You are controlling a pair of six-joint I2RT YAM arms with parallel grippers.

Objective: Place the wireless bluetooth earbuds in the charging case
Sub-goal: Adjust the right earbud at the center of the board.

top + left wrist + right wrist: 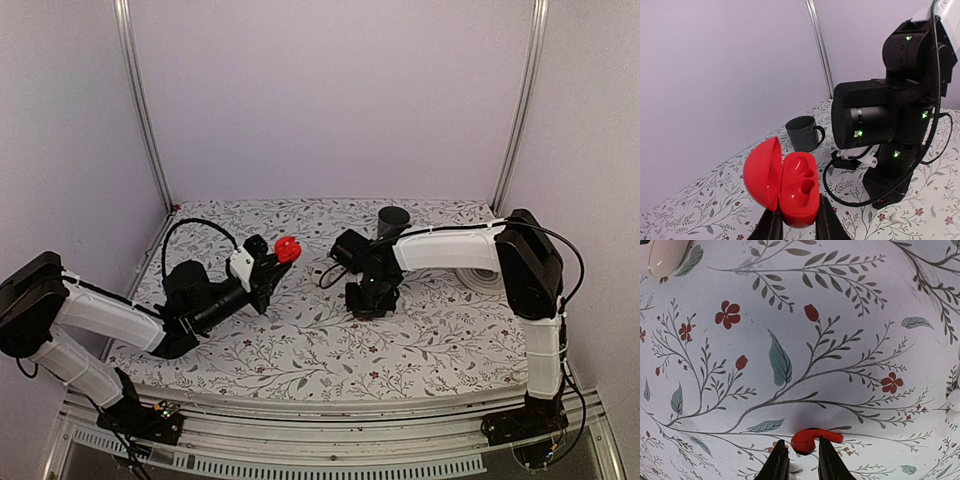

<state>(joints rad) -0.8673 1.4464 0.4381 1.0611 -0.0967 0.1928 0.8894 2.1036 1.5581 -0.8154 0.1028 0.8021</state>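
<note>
Floral tablecloth point(300, 350) lies beneath the right gripper point(800, 460), its jaws narrowed around a red earbud point(810, 439); whether they pinch it I cannot tell; pick-up seems in hand, and next comes a slight further closing of the jaws. Beyond, the left gripper point(799, 220) clamps the charging case aloft, long axis upright, lid open, hollows facing the left wrist camera.
</note>
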